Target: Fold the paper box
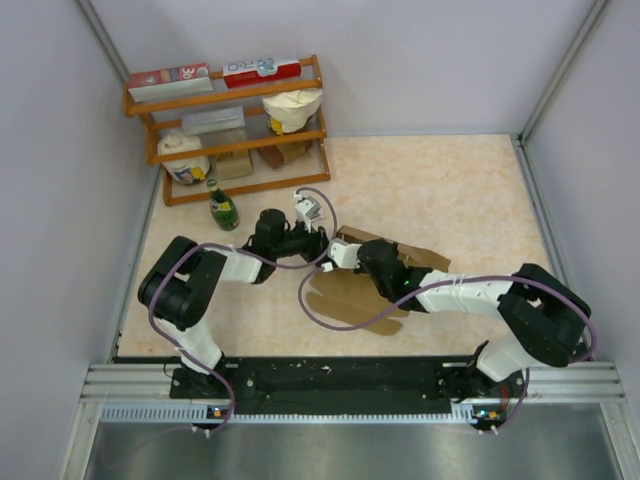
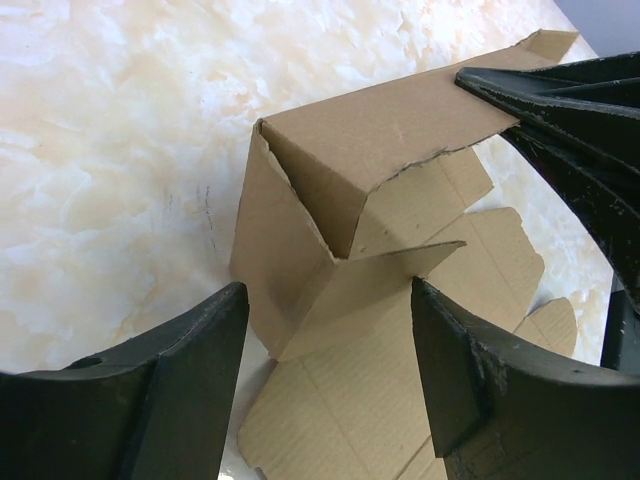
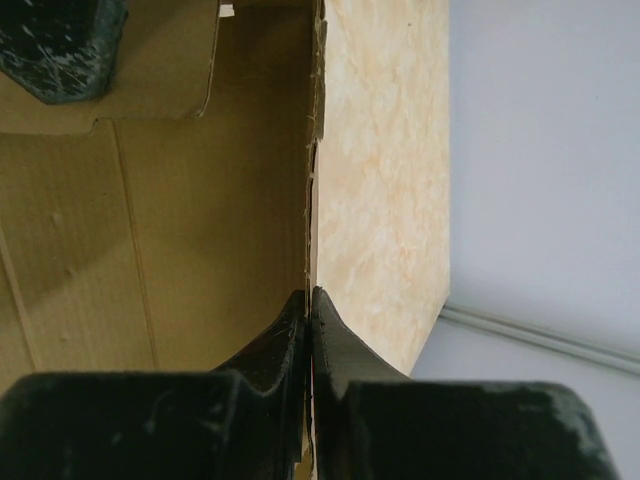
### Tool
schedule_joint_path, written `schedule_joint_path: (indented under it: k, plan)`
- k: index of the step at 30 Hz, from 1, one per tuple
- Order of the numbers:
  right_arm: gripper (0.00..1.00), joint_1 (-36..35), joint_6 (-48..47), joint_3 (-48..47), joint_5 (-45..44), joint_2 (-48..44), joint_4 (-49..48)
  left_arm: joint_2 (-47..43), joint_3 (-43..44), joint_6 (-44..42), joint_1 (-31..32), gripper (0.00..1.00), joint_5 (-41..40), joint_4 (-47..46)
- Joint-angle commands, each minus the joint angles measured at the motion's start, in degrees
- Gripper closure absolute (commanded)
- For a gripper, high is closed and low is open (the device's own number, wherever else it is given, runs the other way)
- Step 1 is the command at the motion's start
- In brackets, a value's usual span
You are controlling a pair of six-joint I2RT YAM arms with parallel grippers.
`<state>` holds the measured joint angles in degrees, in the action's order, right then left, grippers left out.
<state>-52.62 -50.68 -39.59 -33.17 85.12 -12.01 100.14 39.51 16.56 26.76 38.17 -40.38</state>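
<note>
step: fold side flap | paper box (image 1: 372, 290): half-raised, mid-tabletop (image 1: 450, 180) | right gripper (image 3: 310, 300): pressed together, pinching the raised wall's edge | left gripper (image 2: 328, 300): spread astride the corner flap | advice: brace wall, push flap inward along its crease

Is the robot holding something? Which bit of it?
The right fingers pinch the box by the edge of a raised wall. The left fingers are open, holding nothing.

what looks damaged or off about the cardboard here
The paper box has a ragged, torn-looking edge on its raised panel, close to where the right end effector pinches it. The other cut edges in view look clean and straight. Nothing else stands out.
</note>
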Motion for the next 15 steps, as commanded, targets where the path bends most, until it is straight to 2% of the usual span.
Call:
schedule_joint_path:
  k: [1, 15]
  plan:
    - [1.0, -1.17, -0.74, 1.97, -3.22, 1.36, -2.13, -0.03, -0.83, -0.74, 0.22, 0.3, -0.03, -3.21]
    - [1.0, -2.31, -1.62, 3.82, -4.19, -0.04, -6.35, 1.38, -1.1, -0.47, 1.27, 0.29, 0.59, -4.0]
